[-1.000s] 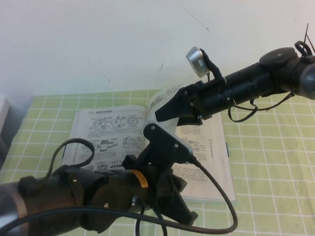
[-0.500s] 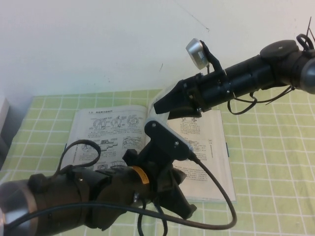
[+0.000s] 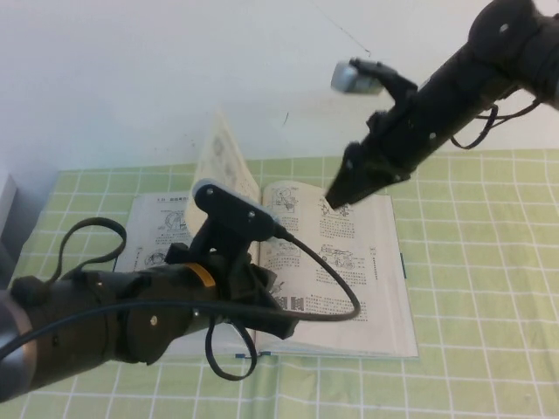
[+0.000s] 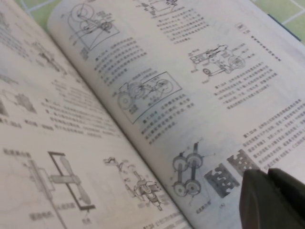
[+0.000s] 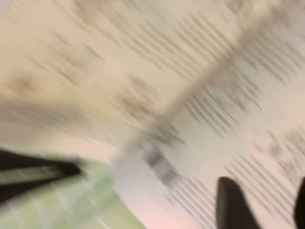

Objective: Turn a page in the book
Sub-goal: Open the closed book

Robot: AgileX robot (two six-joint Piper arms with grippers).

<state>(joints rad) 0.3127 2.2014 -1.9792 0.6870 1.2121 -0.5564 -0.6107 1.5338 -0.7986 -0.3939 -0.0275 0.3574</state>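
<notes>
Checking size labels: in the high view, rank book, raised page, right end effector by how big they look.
1. book
2. page, upright, mid-turn
3. right end effector, above the book's right side

Left end effector over the book, nearest the camera, so unranked.

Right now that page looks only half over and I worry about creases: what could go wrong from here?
The page stands upright near the spine of the book, free of the right gripper, which hangs above the right-hand side; it could fall back. The left gripper hovers over the book's near part and could crumple the page if it drops that way.
</notes>
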